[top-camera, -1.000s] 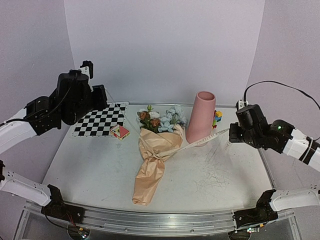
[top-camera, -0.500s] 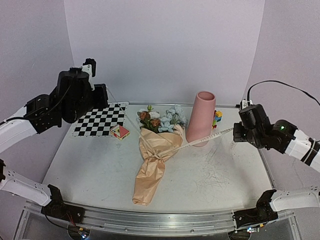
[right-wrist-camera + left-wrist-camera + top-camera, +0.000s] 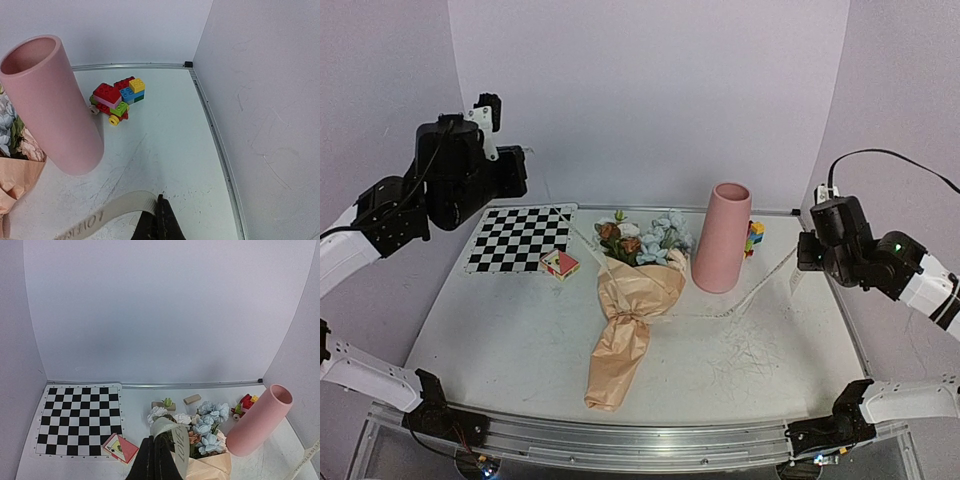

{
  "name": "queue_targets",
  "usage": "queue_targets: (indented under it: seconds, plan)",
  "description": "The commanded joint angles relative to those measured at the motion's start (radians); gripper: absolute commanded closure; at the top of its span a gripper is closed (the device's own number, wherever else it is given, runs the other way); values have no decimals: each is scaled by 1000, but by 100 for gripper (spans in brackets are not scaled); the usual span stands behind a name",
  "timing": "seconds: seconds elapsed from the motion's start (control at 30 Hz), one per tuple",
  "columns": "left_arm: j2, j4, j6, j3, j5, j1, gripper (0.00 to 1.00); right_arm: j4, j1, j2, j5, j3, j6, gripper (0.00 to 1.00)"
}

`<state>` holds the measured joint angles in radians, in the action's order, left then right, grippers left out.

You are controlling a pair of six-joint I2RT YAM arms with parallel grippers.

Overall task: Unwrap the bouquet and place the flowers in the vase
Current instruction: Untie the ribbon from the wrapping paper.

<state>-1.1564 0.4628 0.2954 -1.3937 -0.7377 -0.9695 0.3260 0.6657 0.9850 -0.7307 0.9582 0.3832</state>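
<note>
While the bouquet point(image 3: 620, 335) lies on its side in the middle of the white table point(image 3: 490, 340), both claws are pinched closed on the two ends of its cream ribbon point(image 3: 112, 210). The crinkled tan paper cone points toward the near edge. The flowers point(image 3: 645, 240), pale blue, white and rust-brown, face the back wall.

The left claw point(image 3: 155, 450) is raised above the back left of the table. Its wrist view shows the ribbon clamped between dark fingers, with printed capitals that seem to read "LOVE". The right claw point(image 3: 159, 207) is off to the right, holding the other end. From there the ribbon sags down to the table and runs to the paper's narrow waist. Lettering shows on this stretch too, but it is too skewed to read.

A tall pink vase point(image 3: 722, 240) stands upright just right of the flowers, its round mouth open. Behind it sits a small heap of colourful toy bricks point(image 3: 116, 100). A black-and-white checkerboard mat point(image 3: 520, 238) lies at the back left, with a small pink card point(image 3: 120, 447) beside its near corner.
</note>
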Motion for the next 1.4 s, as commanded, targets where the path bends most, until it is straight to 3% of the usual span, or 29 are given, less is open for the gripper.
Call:
queue_targets:
  seconds: [0.0, 0.2, 0.43, 0.7, 0.77, 0.8, 0.83, 0.87, 0.9, 0.97, 1.17, 1.37]
  plan:
    - [24, -26, -40, -55, -44, 5, 100, 28, -23, -13, -54, 42, -24, 99]
    - [48, -24, -56, -12, -111, 5, 100, 31, -56, -11, -35, 35, -24, 99]
    - [47, 79, 35, 55, -317, 5, 98, 48, -74, -28, 14, 6, 10, 95]
    - [57, 281, 315, 244, -198, 15, 94, 90, -73, -32, 73, -122, 154, 93]
    - [57, 318, 377, 298, -166, 29, 94, 105, -74, -39, 58, -154, 197, 88]
    - [55, 325, 406, 328, -140, 40, 88, 106, -74, -42, 67, -167, 214, 76]
    - [51, 329, 425, 348, -100, 54, 72, 107, -74, -44, 87, -170, 221, 60]
    - [45, 330, 445, 361, -63, 62, 53, 106, -74, -42, 108, -168, 225, 49]
    - [34, 330, 459, 368, -25, 72, 36, 101, -74, -39, 131, -165, 223, 47]
    - [-12, 324, 473, 359, 64, 77, 19, 61, -74, -29, 223, -158, 172, 46]
    - [-167, 264, 396, 295, 360, 76, 13, -103, -73, -1, 562, -189, 73, 41]
    - [-168, 15, 377, 435, 635, 77, 15, -318, -63, 48, 775, -301, 160, 45]
